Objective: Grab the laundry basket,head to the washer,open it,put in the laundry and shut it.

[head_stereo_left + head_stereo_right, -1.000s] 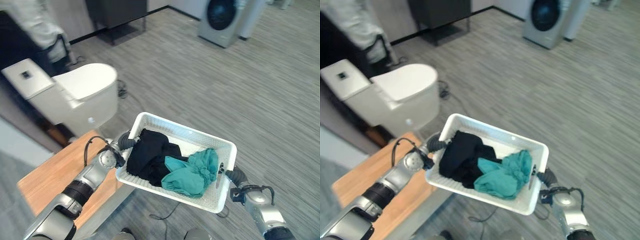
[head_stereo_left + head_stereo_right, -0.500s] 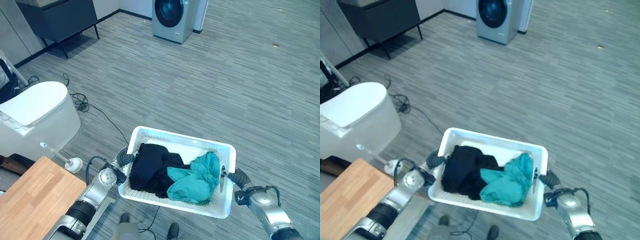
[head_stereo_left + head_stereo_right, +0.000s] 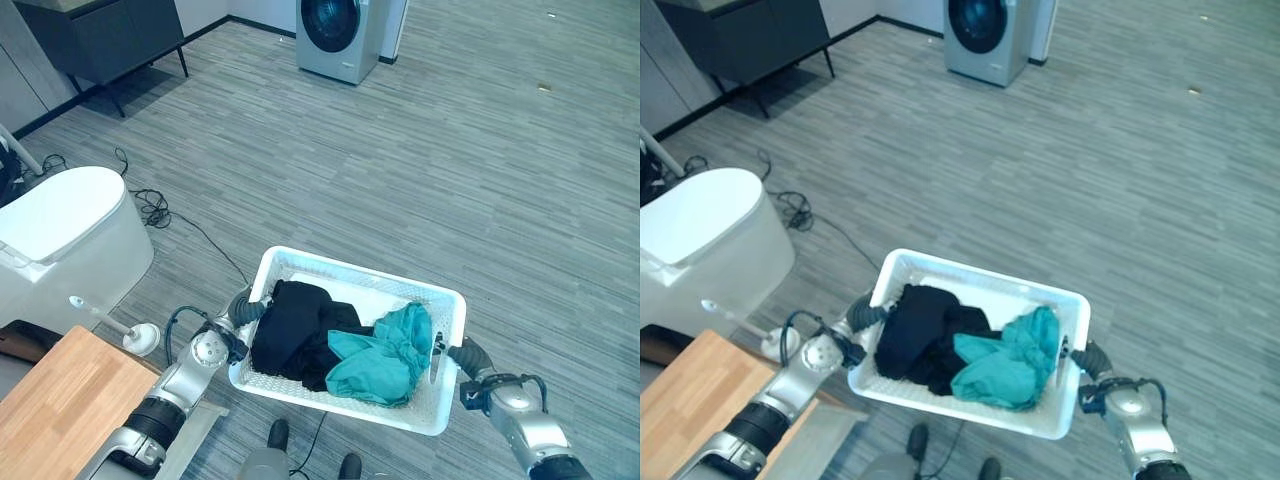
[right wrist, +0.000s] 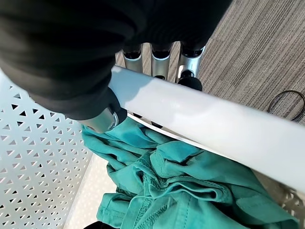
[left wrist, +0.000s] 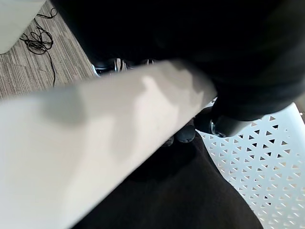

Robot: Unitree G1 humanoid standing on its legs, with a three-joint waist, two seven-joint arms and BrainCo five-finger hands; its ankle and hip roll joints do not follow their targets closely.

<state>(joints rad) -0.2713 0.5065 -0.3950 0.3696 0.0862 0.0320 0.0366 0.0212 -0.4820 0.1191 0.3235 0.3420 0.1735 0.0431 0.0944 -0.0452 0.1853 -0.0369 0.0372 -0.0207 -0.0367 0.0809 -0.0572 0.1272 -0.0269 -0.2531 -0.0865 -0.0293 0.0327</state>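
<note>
Basket [image 3: 440,305] of dark and teal laundry [image 3: 340,345] hangs over the floor, left hand [image 3: 243,307] and right hand [image 4: 157,57] curled round its end rims; the view has swung, the washer [image 3: 335,35] now straight ahead.

White plastic basket [image 3: 448,318], perforated walls, smooth matt rim. Inside, soft creased cloth: teal garment [image 3: 385,352] by right hand [image 3: 470,358], matt black garment [image 3: 295,328] by left hand [image 3: 243,306]. Floor [image 3: 420,170] grey, wood-grain look. Toilet [image 3: 60,240] glossy white.
</note>
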